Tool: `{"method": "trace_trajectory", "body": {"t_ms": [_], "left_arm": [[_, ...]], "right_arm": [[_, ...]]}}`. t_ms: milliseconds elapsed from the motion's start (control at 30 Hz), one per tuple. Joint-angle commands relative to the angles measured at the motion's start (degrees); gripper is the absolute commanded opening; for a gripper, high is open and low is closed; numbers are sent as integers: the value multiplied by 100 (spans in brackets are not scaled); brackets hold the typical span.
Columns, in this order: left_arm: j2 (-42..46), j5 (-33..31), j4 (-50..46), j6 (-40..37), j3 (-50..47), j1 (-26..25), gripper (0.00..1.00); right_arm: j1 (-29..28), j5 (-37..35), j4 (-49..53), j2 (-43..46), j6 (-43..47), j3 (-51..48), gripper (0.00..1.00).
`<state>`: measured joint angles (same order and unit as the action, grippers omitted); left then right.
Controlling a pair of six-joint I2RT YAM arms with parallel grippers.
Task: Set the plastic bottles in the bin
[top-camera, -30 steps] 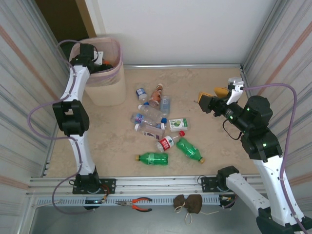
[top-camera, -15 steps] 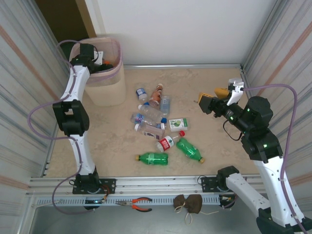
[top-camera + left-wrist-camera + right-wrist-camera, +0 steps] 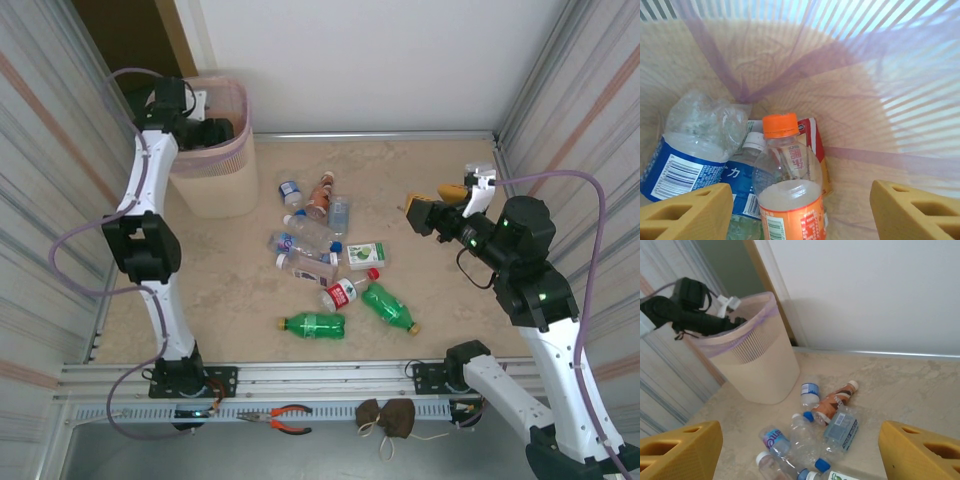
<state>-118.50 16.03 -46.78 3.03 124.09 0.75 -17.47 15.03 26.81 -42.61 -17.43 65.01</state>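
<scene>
My left gripper (image 3: 215,130) reaches into the beige bin (image 3: 215,190), which has a pink bag over its rim. In the left wrist view the left gripper (image 3: 800,212) is open. Between its spread fingers an orange-capped, orange-labelled bottle (image 3: 787,170) rests untouched on other bottles, one of them blue-labelled (image 3: 685,160). Several plastic bottles (image 3: 310,240) lie on the floor mid-table, among them two green ones (image 3: 313,325) (image 3: 388,306). My right gripper (image 3: 430,205) hovers open at the right, above the floor. The right wrist view looks past the right gripper (image 3: 800,455) at the bottles (image 3: 832,402) and the bin (image 3: 755,365).
Corrugated walls close in on the left and right, and a white wall stands at the back. Red-handled pliers (image 3: 280,418) and a brown pouch (image 3: 388,418) lie on the front rail. Bare floor stretches between the bottle pile and my right arm.
My left gripper's jaws have spread wider over the bin, and its wrist has risen a little. The right arm has hardly moved.
</scene>
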Motion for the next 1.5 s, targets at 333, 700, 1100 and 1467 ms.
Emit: {"method": "trace_trajectory", "body": {"t_ms": [333,700,1100,1467], "left_arm": [[1406,642,88,74,-81,1,72],[2722,1279,554,144,-1643,-3,72],[4118,1438,961,268,-3687,-4,72],[4926,1548,1013,387,-4523,467,73]], "right_arm": [[22,-9,985,-398,548,60,80],[-1347,-176,1589,-1045,1668,-360,80],[-3812,-1077,1574,-2813,2680,-185,79],[-5044,-1431,2273,-5569,2916,1602,77]]}}
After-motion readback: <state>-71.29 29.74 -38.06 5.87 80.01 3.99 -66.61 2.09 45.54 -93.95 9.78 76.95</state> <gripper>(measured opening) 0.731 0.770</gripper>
